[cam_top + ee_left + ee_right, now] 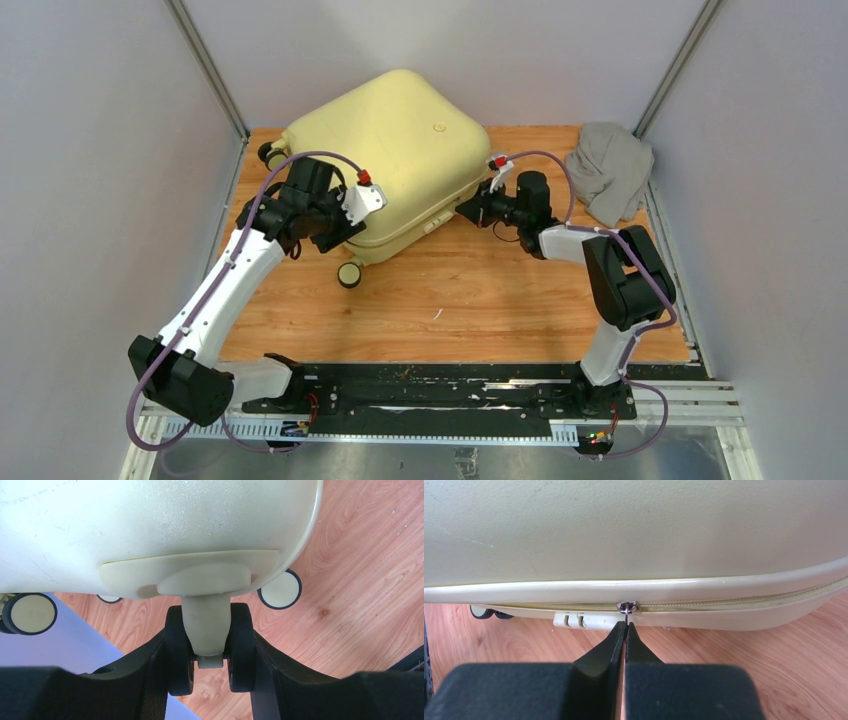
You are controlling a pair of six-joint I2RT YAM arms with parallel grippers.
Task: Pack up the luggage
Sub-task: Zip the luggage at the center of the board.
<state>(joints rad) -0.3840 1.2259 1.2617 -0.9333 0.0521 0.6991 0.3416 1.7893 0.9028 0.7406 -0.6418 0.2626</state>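
Note:
The pale yellow luggage (400,140) lies closed on the wooden table, tilted toward the back left. My left gripper (335,230) is at its near-left corner. In the left wrist view this gripper (210,650) is shut on a cream handle that sticks out of the shell (150,525). My right gripper (470,210) is at the luggage's right side seam. In the right wrist view its jaws (625,627) are pressed together on the thin metal zipper pull hanging from the slider (627,606).
A crumpled grey cloth garment (610,170) lies at the back right corner. A wheel (349,275) sticks out at the luggage's near corner. A cream lock block (584,620) sits just left of the zipper slider. Grey walls enclose the table on three sides.

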